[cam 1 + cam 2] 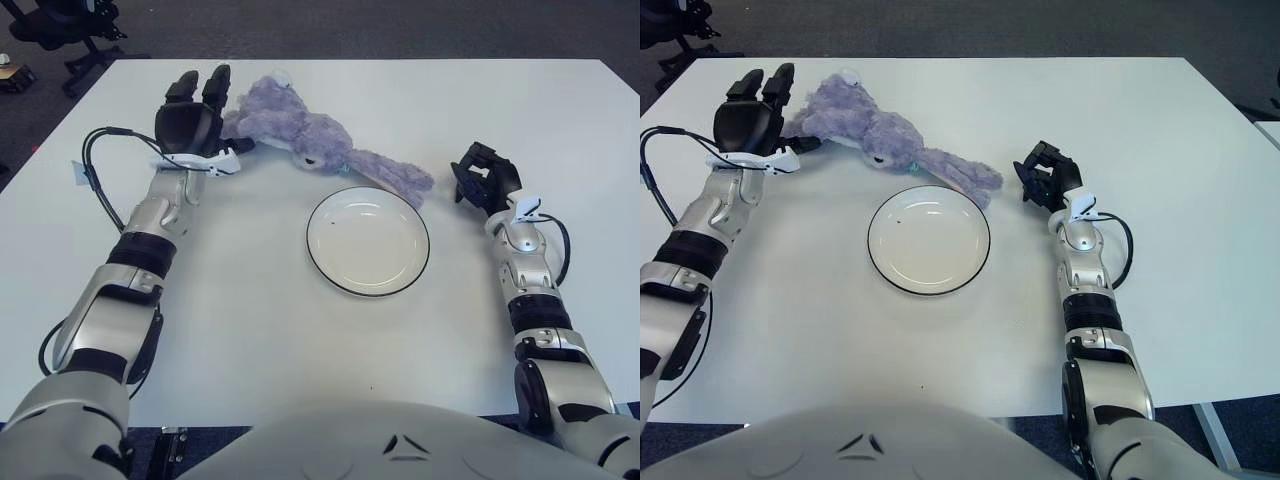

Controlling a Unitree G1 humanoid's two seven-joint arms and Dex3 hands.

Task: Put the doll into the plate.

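A purple plush doll (pixel 300 135) lies stretched on the white table (pixel 250 330), its thick end at the far left and its thin end reaching down to the far rim of the plate. The round white plate (pixel 368 243) with a dark rim sits at the table's middle and holds nothing. My left hand (pixel 195 112) stands right against the doll's left end, fingers straight and open, thumb pointing at the plush. To the right of the plate, my right hand (pixel 483 182) shows with its fingers curled and nothing in them.
A black cable (pixel 95 175) loops out from my left wrist over the table's left part. Beyond the far left corner, a black office chair (pixel 60 25) stands on the dark floor. The table's far edge runs just behind the doll.
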